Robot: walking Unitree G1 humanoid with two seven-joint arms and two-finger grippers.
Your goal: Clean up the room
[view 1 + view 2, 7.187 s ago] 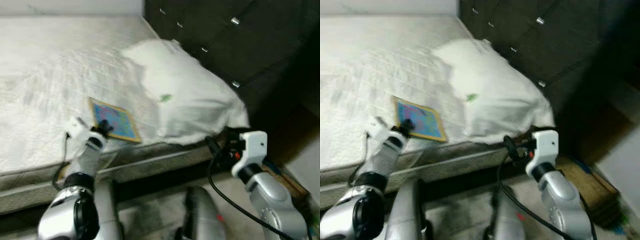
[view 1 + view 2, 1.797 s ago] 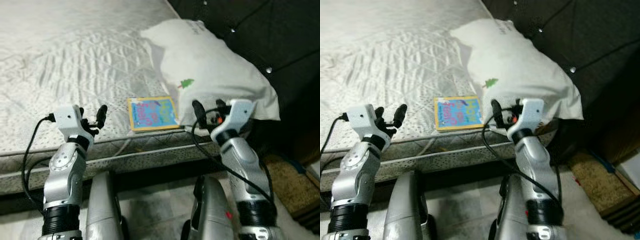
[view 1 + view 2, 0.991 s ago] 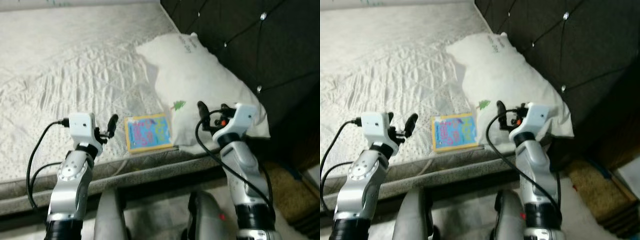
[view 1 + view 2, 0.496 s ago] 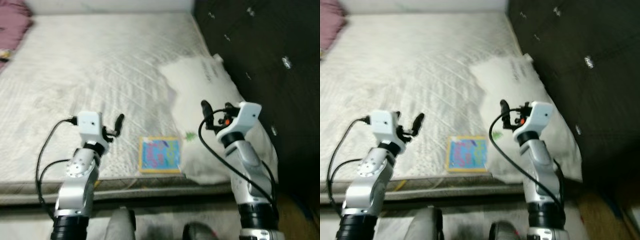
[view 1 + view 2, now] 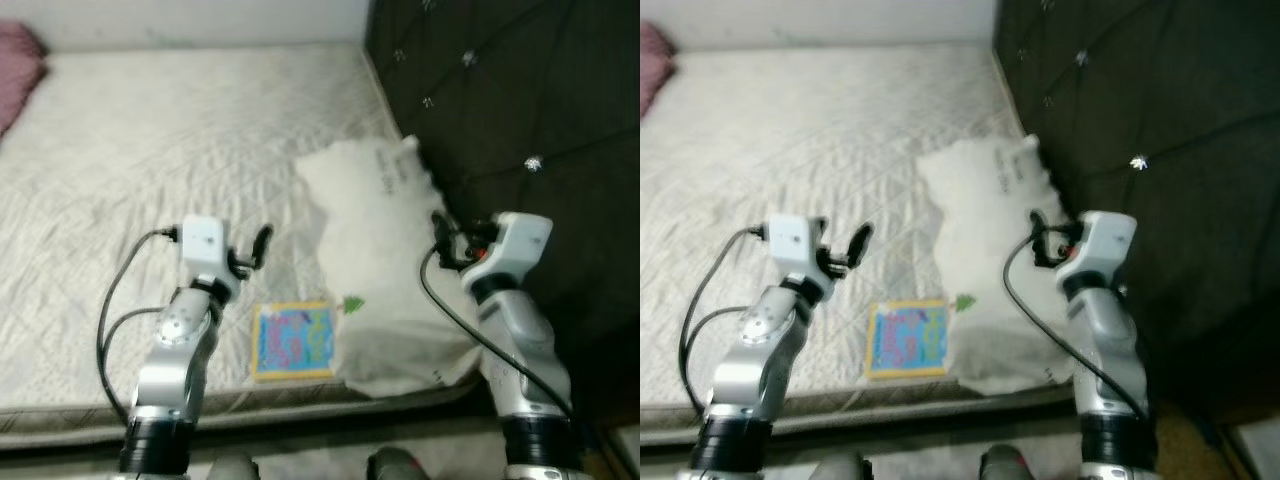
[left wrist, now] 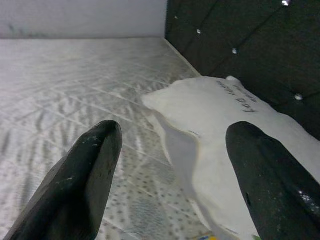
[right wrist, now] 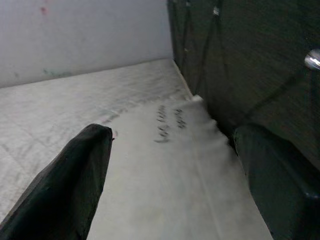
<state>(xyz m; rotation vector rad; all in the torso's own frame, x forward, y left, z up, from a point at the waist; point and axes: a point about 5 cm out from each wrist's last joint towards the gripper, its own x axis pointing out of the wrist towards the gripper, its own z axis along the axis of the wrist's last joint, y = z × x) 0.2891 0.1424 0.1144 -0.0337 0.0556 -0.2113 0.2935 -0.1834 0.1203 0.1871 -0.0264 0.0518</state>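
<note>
A thin colourful picture book (image 5: 292, 340) lies flat near the front edge of the white quilted mattress (image 5: 140, 140). Touching its right side is a white pillow (image 5: 385, 265) with a small green tree print, lying against the headboard. My left gripper (image 5: 260, 243) hovers open and empty just above and left of the book. In the left wrist view its fingers (image 6: 85, 175) frame the pillow (image 6: 225, 115). My right gripper (image 5: 445, 240) is raised over the pillow's right part, open with nothing held. The right wrist view looks along the pillow (image 7: 170, 165).
A dark tufted headboard (image 5: 500, 90) with shiny buttons rises along the right. A maroon cloth (image 5: 15, 50) lies at the mattress's far left corner. A pale wall (image 5: 200, 20) runs behind the bed. The mattress's front edge (image 5: 250, 410) is just before me.
The whole picture has shifted, so the camera moved. The book and pillow now sit closer between my arms. Both grippers stay raised, open and empty.
</note>
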